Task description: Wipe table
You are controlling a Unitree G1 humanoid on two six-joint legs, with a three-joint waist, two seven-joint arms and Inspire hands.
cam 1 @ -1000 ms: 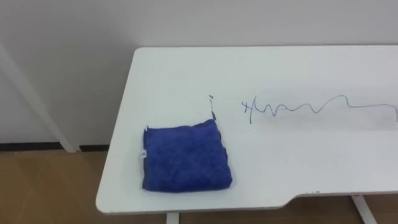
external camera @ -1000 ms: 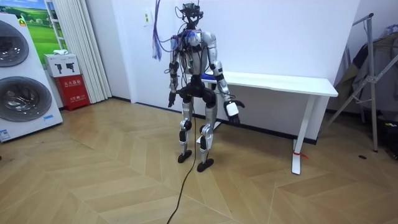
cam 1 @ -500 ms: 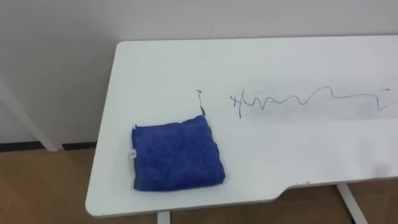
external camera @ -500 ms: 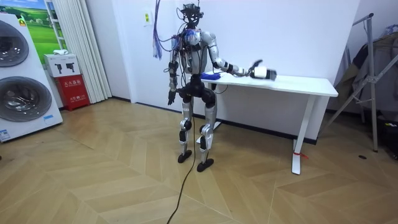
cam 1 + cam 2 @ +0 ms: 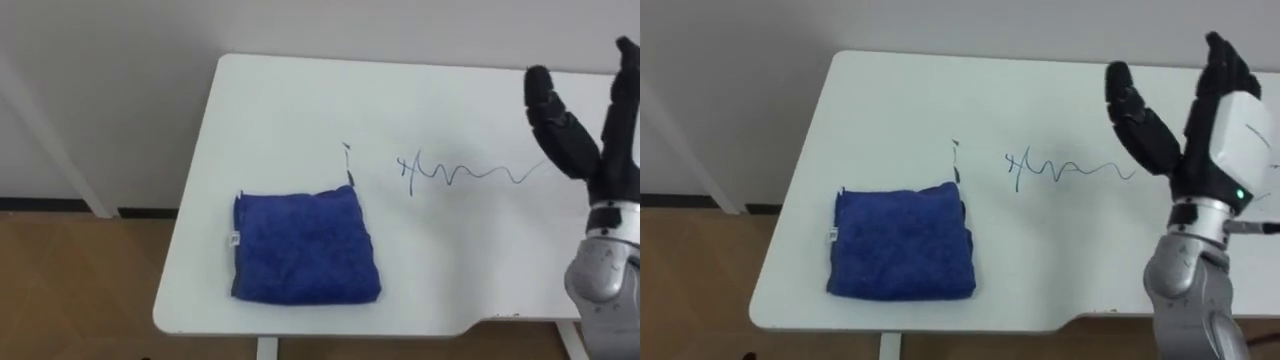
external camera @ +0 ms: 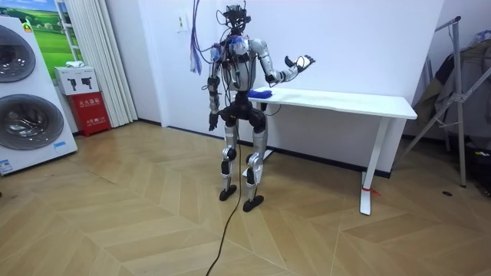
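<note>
Worktop (image 5: 280, 100): your folded blue cloth (image 5: 305, 245) near left end, pen scribble (image 5: 455, 173) beyond it, unreadable; right hand (image 5: 1205, 150) raised over worktop, fingers spread apart.

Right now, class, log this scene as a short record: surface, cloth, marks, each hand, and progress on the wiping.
surface: white table
cloth: blue cloth, folded, lying flat near the table's left end by the front edge
marks: pen scribble to the right of the cloth; short mark at the cloth's far right corner
right hand: raised above the table, fingers straight, holding nothing
left hand: hangs at the robot's side
progress: cloth untouched, marks unwiped
</note>
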